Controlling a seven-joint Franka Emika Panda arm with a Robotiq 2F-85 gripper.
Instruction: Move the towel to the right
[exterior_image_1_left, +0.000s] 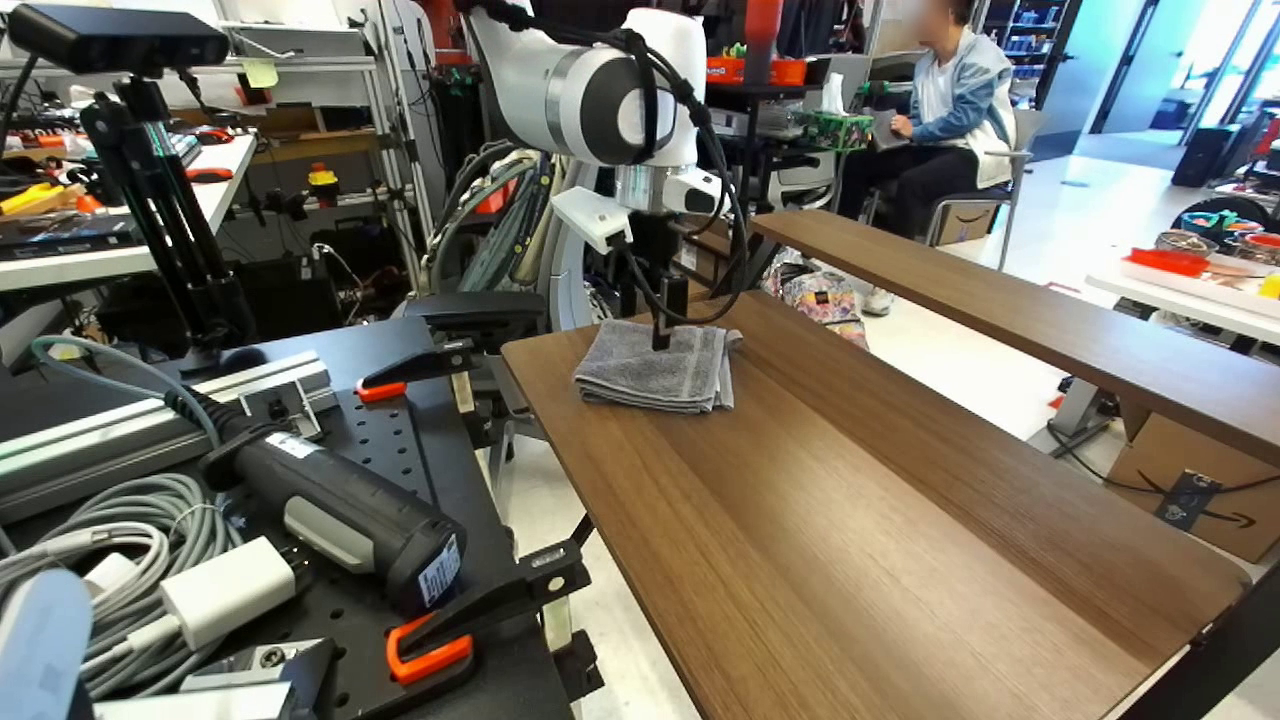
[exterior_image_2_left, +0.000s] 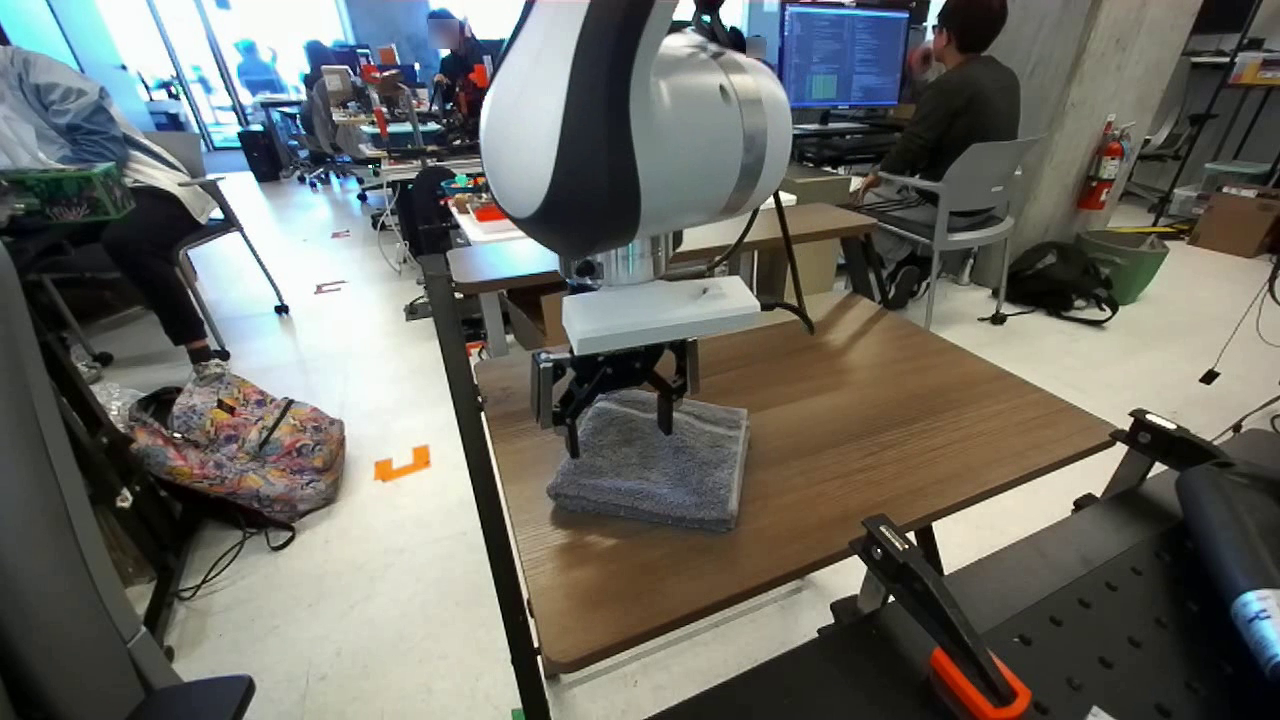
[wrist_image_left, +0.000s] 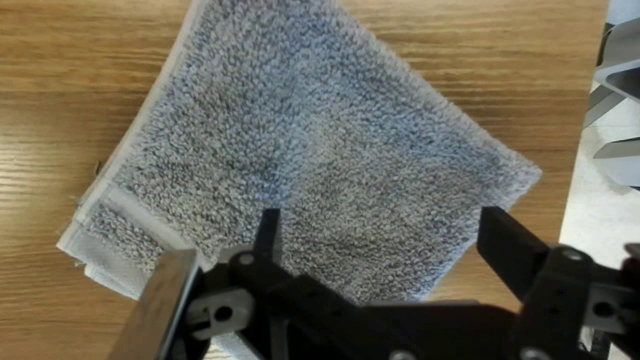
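The towel is a grey folded cloth lying flat on the brown wooden table (exterior_image_1_left: 860, 520). It shows near one end of the table in both exterior views (exterior_image_1_left: 630, 385) (exterior_image_2_left: 670, 485) and fills much of the wrist view (wrist_image_left: 320, 140). My gripper (exterior_image_2_left: 618, 440) points down over the towel with its fingers spread. In the wrist view the gripper (wrist_image_left: 381, 214) has one fingertip above the towel and one at its edge, with nothing pinched between them. Whether the fingertips touch the cloth cannot be told. The arm's lower parts hide a little of the towel.
A black bench (exterior_image_1_left: 400, 450) stands alongside the table, with clamps (exterior_image_1_left: 440, 640), a dark handheld tool (exterior_image_1_left: 340, 510) and coiled cables. A second wooden desk (exterior_image_1_left: 1000, 310) runs along the table's far side. A dark post (exterior_image_2_left: 480, 480) stands at the table's edge. People sit nearby.
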